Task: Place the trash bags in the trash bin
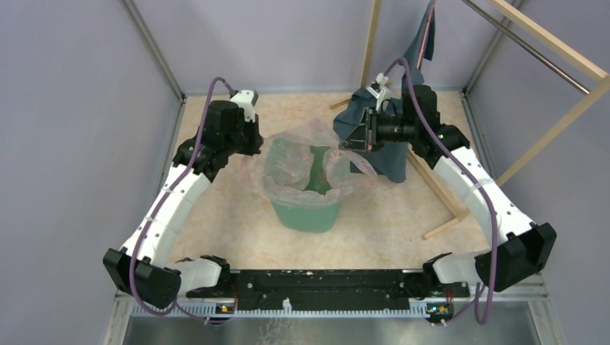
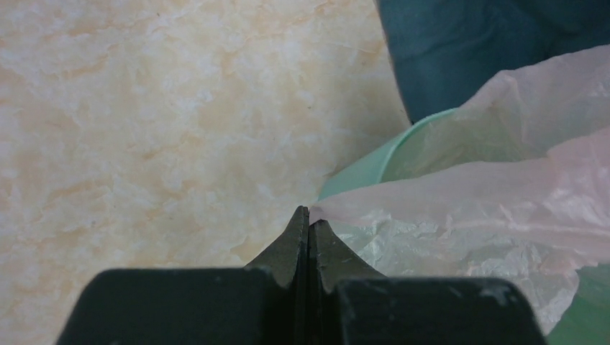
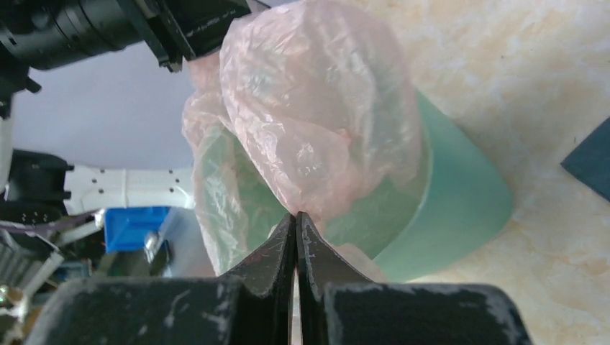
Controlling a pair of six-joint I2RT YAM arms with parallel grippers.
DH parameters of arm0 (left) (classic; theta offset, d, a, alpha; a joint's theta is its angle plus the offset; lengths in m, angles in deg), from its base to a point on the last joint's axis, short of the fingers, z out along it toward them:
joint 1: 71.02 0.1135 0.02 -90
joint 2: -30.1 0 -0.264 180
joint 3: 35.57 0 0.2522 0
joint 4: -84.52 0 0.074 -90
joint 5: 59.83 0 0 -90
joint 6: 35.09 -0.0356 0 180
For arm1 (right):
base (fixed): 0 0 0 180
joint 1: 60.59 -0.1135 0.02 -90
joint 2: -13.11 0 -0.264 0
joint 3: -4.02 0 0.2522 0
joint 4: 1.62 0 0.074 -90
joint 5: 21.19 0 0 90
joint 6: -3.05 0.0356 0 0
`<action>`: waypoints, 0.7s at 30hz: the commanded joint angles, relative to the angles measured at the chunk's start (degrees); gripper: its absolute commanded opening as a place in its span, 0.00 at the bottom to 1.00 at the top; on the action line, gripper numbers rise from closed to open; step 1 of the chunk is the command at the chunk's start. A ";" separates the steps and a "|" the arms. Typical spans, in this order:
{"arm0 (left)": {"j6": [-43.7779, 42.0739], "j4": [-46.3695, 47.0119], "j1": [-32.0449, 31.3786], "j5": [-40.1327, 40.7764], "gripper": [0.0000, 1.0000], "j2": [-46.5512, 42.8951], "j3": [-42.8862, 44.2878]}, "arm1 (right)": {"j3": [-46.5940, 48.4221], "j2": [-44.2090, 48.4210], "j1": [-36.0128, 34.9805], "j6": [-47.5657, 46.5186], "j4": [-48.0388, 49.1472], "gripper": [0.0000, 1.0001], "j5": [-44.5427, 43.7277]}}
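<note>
Marbled table (image 1: 216, 215) — bag (image 1: 316, 136) draped over bin (image 1: 306, 215); left hand (image 2: 309, 215), right hand (image 3: 296, 219) clamped on bag.

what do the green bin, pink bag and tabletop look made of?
green bin: probably moulded plastic; smooth, even-coloured wall with a soft sheen.
pink bag: thin plastic film; translucent and glossy, finely crinkled, with the bin showing through it.
tabletop: flat, with a beige marbled pattern; likely printed laminate or sheet, can't tell which.

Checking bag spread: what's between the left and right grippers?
Top view: the pink trash bag, pinched by left gripper and right gripper, stretches between them over the mouth of the mint-green trash bin.
</note>
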 commanded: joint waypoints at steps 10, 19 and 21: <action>1.85 8.27 7.34 -14.05 0.00 7.00 2.62 | -0.16 -6.63 7.68 3.89 6.25 0.00 1.33; 3.79 12.09 9.11 -19.93 0.00 7.79 1.71 | 0.28 -6.86 7.68 -0.48 3.47 0.11 -5.21; 4.25 13.01 9.11 -19.95 0.00 6.39 0.55 | 0.25 -6.33 7.67 -1.21 3.19 0.13 -6.39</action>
